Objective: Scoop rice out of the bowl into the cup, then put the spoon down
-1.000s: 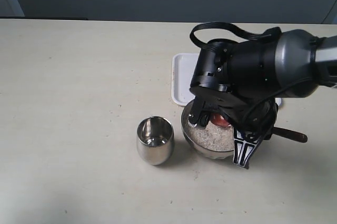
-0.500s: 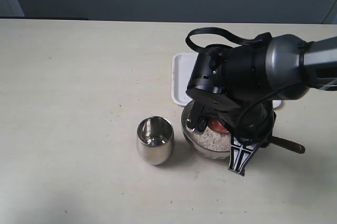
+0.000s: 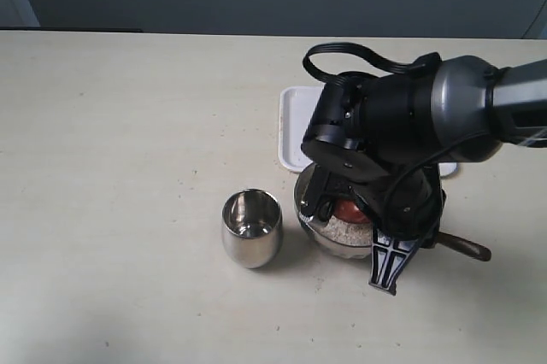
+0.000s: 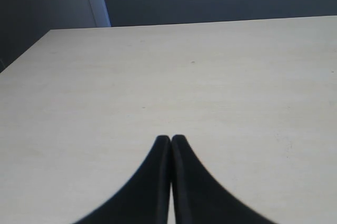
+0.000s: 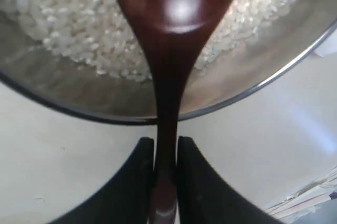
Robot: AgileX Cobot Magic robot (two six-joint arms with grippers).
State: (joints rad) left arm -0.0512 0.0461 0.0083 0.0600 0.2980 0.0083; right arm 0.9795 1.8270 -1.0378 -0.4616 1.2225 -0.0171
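Reaches in from the right of the exterior view with the right arm, wrist housing pitched steeply down over the bowl (image 3: 302, 210) and hiding most of it. Clamps the thin handle of the spoon (image 5: 169, 77) between the fingers of the right gripper (image 5: 165, 148), jaws parted only by the handle's width. Sets the spoon's oval end over the rice (image 5: 52, 19) inside the bowl, with the handle crossing the rim and sticking out over the table (image 3: 128, 125) on the right. Cannot tell how deep the oval end sits in the grains.

Shows the cup (image 3: 251, 227) upright just left of the bowl, not touching it. Shows a white tray (image 3: 295, 125) behind the bowl.

Holds the left gripper (image 4: 171, 139) above bare tabletop, fingers pressed together, gripping nothing.
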